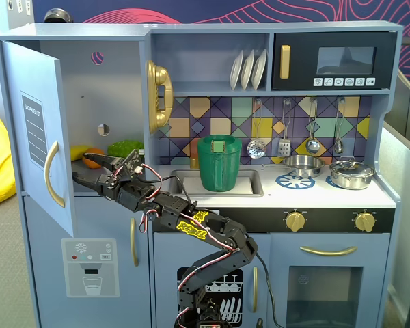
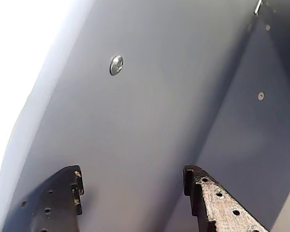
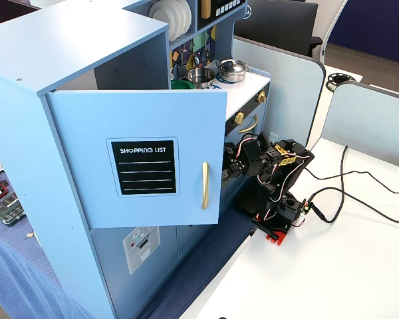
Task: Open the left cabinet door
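Note:
The left cabinet door (image 1: 37, 130) stands swung open on its left hinge, with its gold handle (image 1: 52, 174) facing outward. In another fixed view its "SHOPPING LIST" panel (image 3: 144, 166) and handle (image 3: 204, 185) face the camera. My gripper (image 1: 80, 171) is open and empty. It reaches into the opened compartment, just behind the door's free edge. In the wrist view the gripper (image 2: 133, 176) points at the door's grey inner face (image 2: 150, 111), which carries a screw head (image 2: 116, 65). In the view with the panel facing the camera, the door hides the gripper and only the arm (image 3: 272, 169) shows.
Toy food (image 1: 123, 147) lies on the shelf inside the compartment. Below is the dispenser door (image 1: 90, 266). A green pitcher (image 1: 219, 162) stands in the sink, right of the arm. Cables (image 3: 346, 193) run across the white table beside the arm's base.

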Motion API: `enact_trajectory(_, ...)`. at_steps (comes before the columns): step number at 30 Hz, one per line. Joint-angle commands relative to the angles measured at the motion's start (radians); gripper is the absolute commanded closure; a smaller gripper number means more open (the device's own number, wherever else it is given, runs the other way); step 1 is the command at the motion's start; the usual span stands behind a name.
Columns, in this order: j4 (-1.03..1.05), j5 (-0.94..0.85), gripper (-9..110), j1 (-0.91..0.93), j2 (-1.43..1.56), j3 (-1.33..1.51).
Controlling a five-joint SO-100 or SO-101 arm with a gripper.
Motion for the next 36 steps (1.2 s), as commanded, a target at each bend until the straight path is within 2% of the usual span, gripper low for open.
enact_trajectory(1, -0.014, 0.11, 83, 0.192, 0.041, -0.003)
enact_trajectory(7, 0.067, 0.353, 86, 0.572, 0.164, 0.132)
enact_trajectory(13, 0.334, 0.497, 95, 0.954, 0.275, 0.276)
enact_trajectory(17, 0.48, 0.621, 98, 1.123, 0.341, 0.399)
enact_trajectory(27, 1.042, 0.811, 101, 1.278, 0.492, 0.529)
enact_trajectory(31, 1.298, 0.784, 101, 1.275, 0.515, 0.549)
enact_trajectory(36, 1.574, 0.664, 101, 1.227, 0.528, 0.592)
